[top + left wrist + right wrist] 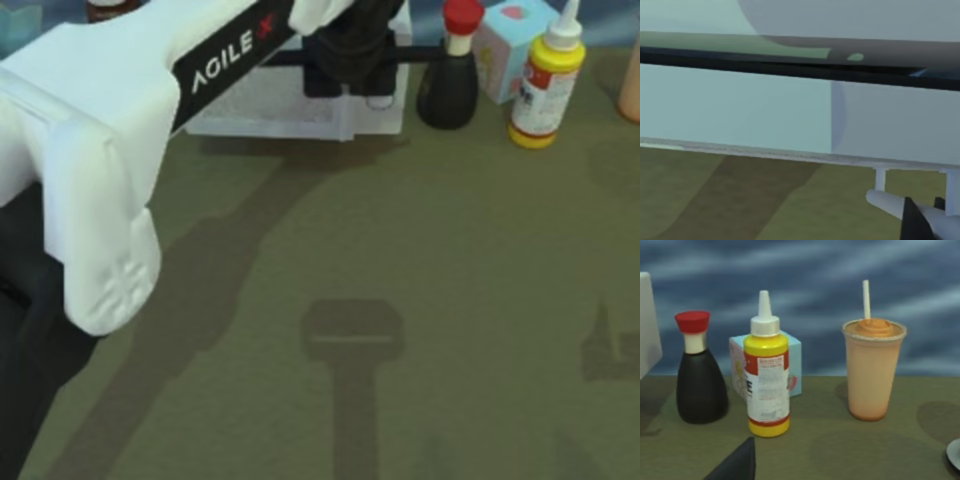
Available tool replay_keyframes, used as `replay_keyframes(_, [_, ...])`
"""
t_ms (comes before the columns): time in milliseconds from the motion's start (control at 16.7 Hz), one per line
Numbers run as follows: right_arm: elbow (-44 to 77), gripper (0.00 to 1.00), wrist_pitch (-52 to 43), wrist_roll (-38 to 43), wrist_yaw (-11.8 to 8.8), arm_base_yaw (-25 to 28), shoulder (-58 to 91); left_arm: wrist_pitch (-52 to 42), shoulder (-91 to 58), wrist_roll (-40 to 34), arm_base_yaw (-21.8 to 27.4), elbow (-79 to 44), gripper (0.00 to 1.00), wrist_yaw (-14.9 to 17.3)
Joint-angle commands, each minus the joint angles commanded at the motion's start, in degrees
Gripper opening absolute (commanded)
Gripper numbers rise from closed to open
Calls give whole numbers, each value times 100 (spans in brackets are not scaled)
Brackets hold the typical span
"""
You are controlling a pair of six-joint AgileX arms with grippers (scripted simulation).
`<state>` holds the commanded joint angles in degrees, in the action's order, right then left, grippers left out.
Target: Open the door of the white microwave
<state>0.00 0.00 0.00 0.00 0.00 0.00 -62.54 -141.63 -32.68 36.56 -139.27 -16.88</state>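
Our left arm reaches across to the white microwave (pixel 300 100) at the table's (pixel 400 300) far edge.
Left gripper (pixel 345 60) sits over the door (pixel 290 110), at its handle (pixel 905 207) in the left wrist view; we cannot tell if its fingers are open or closed. Right of it: dark soy bottle (pixel 448 85), pale blue carton (pixel 505 45), yellow squeeze bottle (pixel 545 85), then an orange drink cup (pixel 872 372) toward the far right corner. Right gripper (pixel 735 465): only a dark tip in its wrist view, cannot tell its state.

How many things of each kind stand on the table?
Microwave: 1
Bottles: 2, dark red-capped and yellow
Pale blue carton: 1
Orange drink cup with straw: 1
Pale round-edged thing, partly in view: 1
Total: at least 6
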Motion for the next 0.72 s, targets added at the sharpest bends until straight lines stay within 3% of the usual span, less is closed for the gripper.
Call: replay_keyframes(720, [0, 100, 0, 0, 0, 0, 0, 484, 538, 324, -70, 913, 0, 98])
